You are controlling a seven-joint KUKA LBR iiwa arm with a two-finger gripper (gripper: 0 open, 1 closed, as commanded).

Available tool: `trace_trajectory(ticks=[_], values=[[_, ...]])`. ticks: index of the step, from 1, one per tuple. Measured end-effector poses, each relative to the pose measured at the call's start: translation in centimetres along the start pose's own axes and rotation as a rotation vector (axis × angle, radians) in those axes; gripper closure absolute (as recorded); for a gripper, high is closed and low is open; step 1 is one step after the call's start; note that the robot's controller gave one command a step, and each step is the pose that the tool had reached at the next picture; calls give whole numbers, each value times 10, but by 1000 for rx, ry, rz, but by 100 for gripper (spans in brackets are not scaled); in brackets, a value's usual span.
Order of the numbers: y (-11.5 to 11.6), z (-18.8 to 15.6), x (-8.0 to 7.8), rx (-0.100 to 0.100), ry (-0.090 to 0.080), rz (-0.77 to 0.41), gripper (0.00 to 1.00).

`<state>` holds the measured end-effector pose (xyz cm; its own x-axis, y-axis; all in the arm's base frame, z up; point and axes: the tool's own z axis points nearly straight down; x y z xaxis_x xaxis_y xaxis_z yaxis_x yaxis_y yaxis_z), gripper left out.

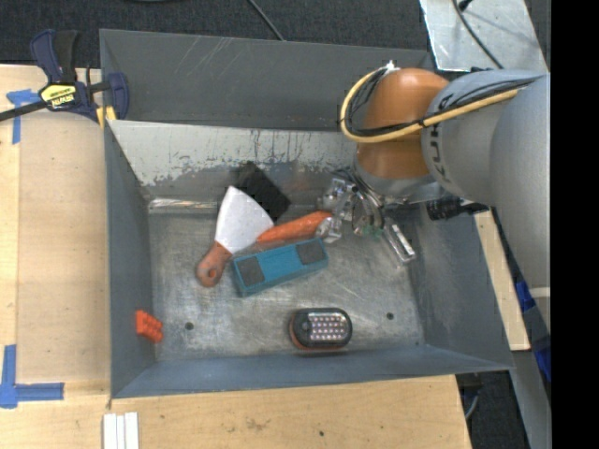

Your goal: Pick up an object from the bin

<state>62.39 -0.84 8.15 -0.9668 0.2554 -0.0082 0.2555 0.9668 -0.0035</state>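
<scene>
My gripper [367, 227] hangs low over the right middle of the bin and is open, with one metal finger [334, 206] at the right tip of an orange carrot-shaped thing [292, 227] and the other finger [402, 243] out to the lower right. Nothing sits between them. Just below the orange thing lies a blue rectangular block [279, 267], tilted. A white scraper with a brown handle [240, 223] lies to its left, leaning over a black block [263, 191] by the back wall.
A black oval thing with a dotted grid face [320, 328] lies near the front wall. A small orange piece [148, 325] sits in the front left corner. The arm and its orange cover stand over the bin's right side.
</scene>
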Motion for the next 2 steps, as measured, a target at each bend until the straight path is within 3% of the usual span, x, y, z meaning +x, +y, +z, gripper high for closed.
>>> trace_trajectory(ticks=[2], values=[[0, -4, 1, -2, 1, 0, 100]])
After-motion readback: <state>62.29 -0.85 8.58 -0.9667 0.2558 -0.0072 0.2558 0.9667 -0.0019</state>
